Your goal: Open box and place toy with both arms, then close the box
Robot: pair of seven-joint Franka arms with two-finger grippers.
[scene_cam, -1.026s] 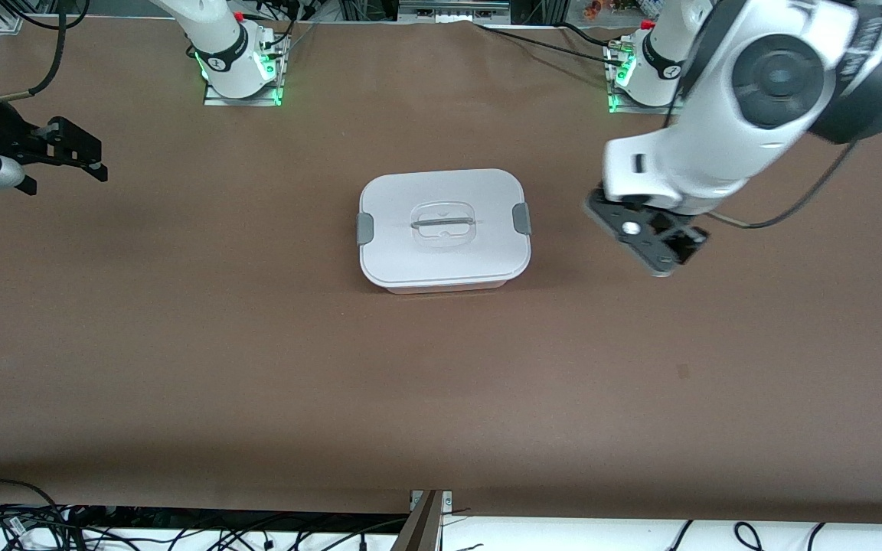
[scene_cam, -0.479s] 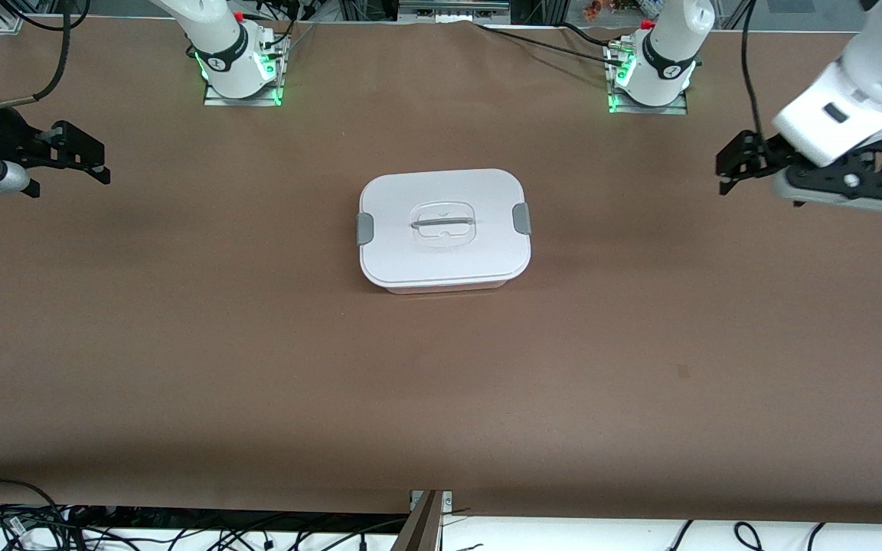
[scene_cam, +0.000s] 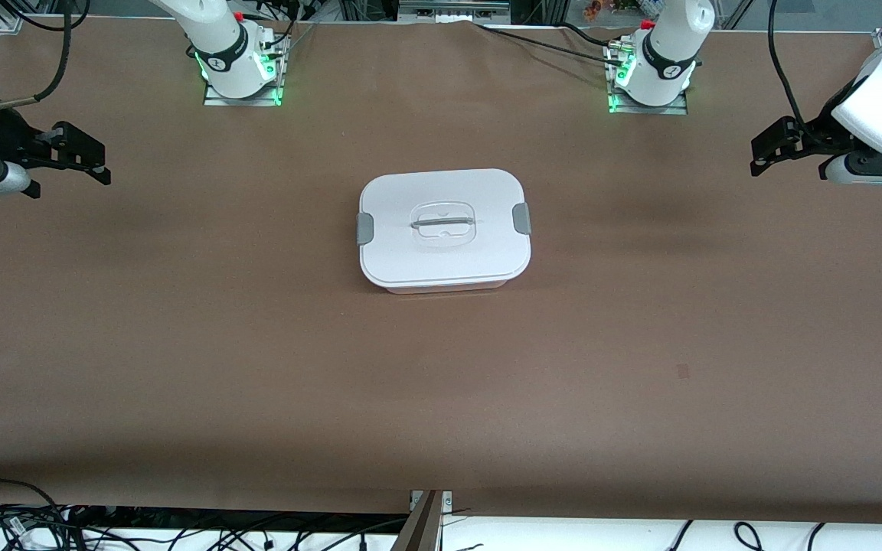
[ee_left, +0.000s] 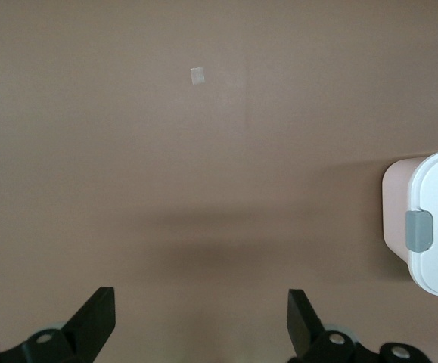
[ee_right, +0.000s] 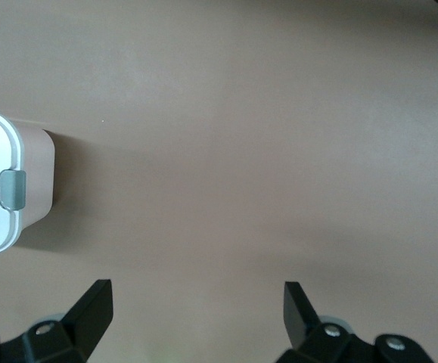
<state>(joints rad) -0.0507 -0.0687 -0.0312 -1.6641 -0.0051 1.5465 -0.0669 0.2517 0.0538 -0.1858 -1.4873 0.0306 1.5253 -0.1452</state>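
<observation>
Both sets of jaws stand spread wide with nothing between them. The left gripper [scene_cam: 774, 149] hangs over the bare table [scene_cam: 441, 398] at the left arm's end, well apart from the box [scene_cam: 443, 228]; the right gripper [scene_cam: 77, 153] hangs over the right arm's end, just as far off. Each wrist view shows two black fingers [ee_left: 97, 321] framing empty brown surface, with only a corner of the box and one grey clip [ee_left: 420, 231] at the edge.

The box sits mid-table between them, lid [scene_cam: 441, 222] down, both clips seemingly latched, handle [scene_cam: 443, 223] untouched.

The toy is nowhere to be seen, neither on the table nor in either gripper. It may sit inside the box; the lid is opaque, so I cannot tell.

Risks, as I judge them: if one clip is released alone, the lid could jam or the light box could slide. A gripper coming in low could shove the box rather than catch the clip.

Both arms are cut off at the frame edges.
</observation>
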